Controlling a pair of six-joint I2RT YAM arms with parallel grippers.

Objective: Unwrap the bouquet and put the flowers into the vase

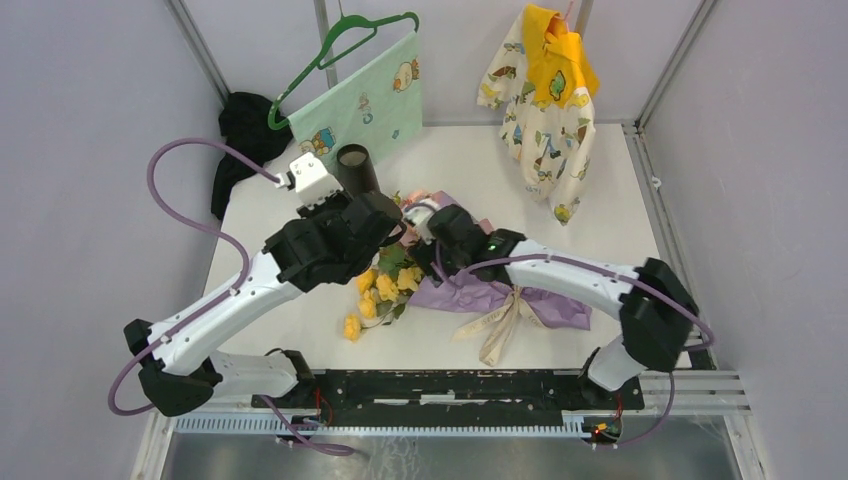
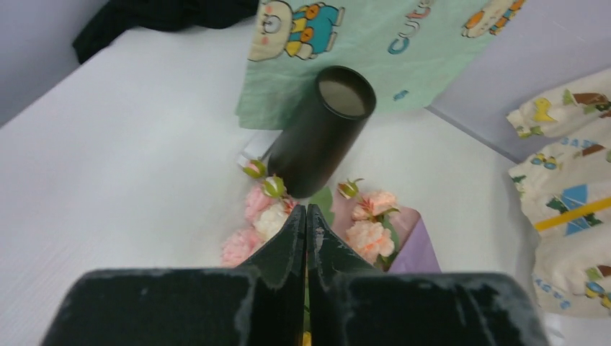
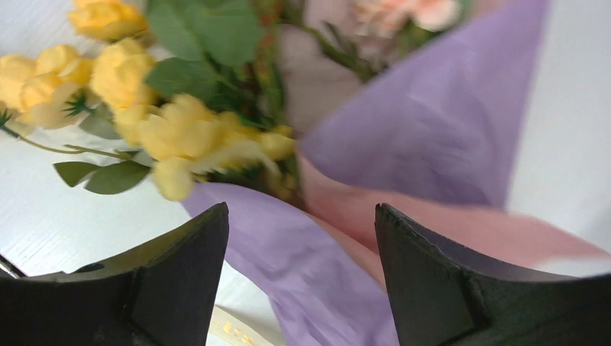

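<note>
The left tool is pressed together near the black vase. The right tool stands apart over the purple-wrapped bouquet.

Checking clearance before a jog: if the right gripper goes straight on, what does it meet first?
The right gripper, jaws open, would first meet the lilac and pink wrapping paper, probably very close. The yellow roses lie off to one side.

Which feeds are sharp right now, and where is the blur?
Top external: evenly lit, sharp, the bouquet clear. Left wrist: the vase crisp, pink flowers beneath slightly soft. Right wrist: yellow roses and purple paper smeared, out of focus.
</note>
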